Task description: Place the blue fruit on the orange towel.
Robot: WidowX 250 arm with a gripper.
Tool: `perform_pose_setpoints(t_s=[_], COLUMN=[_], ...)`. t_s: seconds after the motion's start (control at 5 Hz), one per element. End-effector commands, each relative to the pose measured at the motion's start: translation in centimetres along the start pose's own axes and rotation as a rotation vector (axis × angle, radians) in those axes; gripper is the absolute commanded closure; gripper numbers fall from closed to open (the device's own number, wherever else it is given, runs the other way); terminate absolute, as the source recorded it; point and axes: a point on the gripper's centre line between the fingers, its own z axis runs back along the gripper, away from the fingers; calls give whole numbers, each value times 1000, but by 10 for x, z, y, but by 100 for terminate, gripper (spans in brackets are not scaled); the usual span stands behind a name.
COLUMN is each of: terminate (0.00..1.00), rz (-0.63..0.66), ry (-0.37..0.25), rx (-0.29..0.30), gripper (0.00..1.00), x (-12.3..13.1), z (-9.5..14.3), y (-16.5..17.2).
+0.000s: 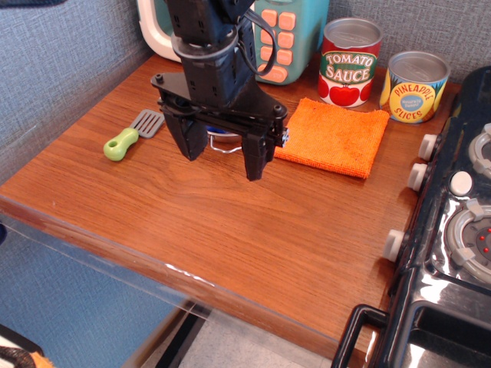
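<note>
Blue fruit mostly hiding behind the gripper (224, 157); only a sliver of blue is peeking out in a steel bowl (222, 144) between the fingers. Jaws are hanging spread apart, gripping nothing. Orange towel (334, 136) is lying flat just right of the gripper, in front of the tomato sauce can (350, 61) and pineapple can (414, 87). Green-handled spatula (132, 134) is sitting to the left on the wooden table (230, 238).
</note>
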Motion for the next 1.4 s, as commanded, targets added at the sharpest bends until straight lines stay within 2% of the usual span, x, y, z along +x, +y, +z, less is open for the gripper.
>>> perform_pose_setpoints(t_s=[0.0,0.2,0.4,0.6,0.8,1.0,1.2], terminate=[0,0,0,0,0,0,0], rz=[0,67,173,245,277,275,246], ry=[0,-19,-56,-96,-63,-31,2], rx=[0,-15,-62,-26,-32,-41,-24], gripper=[0,0,0,0,0,0,0], x=[0,19,52,92,122,138,143], z=[0,-2,-4,-1,-21,-41,-59], y=[0,19,51,81,89,84,77])
